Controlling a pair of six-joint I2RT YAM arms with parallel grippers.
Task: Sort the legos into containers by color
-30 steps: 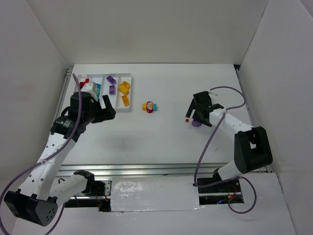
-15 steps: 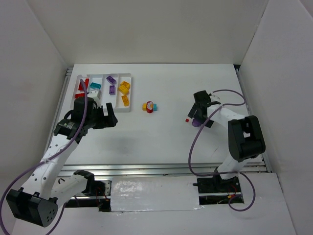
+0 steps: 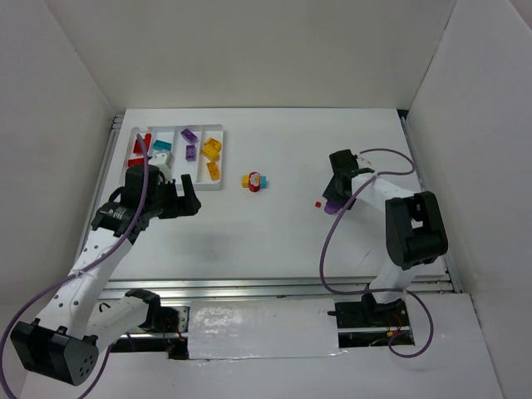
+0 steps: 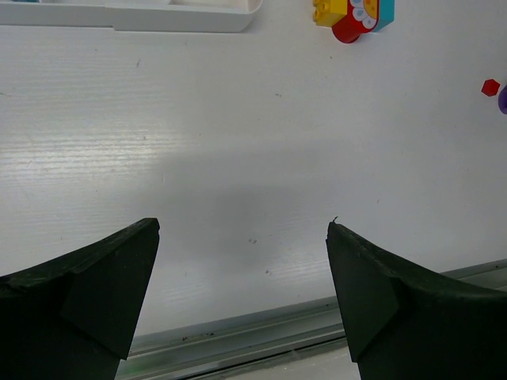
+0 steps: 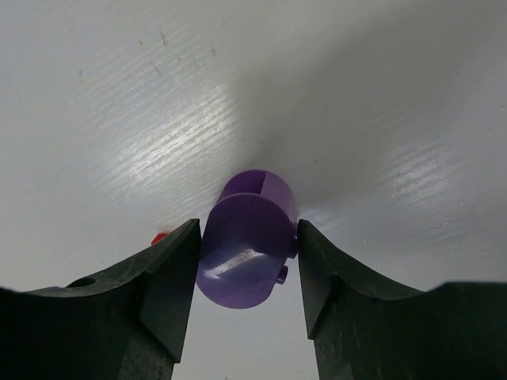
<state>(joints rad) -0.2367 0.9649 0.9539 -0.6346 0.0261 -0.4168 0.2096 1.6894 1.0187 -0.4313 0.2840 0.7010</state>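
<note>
most of the legos (image 3: 213,148) lay grouped by color in the compartments of the white tray (image 3: 224,170) at the far left, so the sorting looked largely done. a multicoloured lego (image 3: 254,180), a tiny red piece (image 3: 317,203) and a purple lego (image 5: 245,265) lay unsorted on the table (image 3: 274,241). the right gripper (image 3: 336,198) pinched the purple one, well apart from the tray, while the left gripper (image 4: 242,228) hovered near the tray, spread wide and empty.

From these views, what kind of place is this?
Probably a lab robot test cell: white panel walls around a white table, metal rail along its near edge, compartment tray of toy bricks.
</note>
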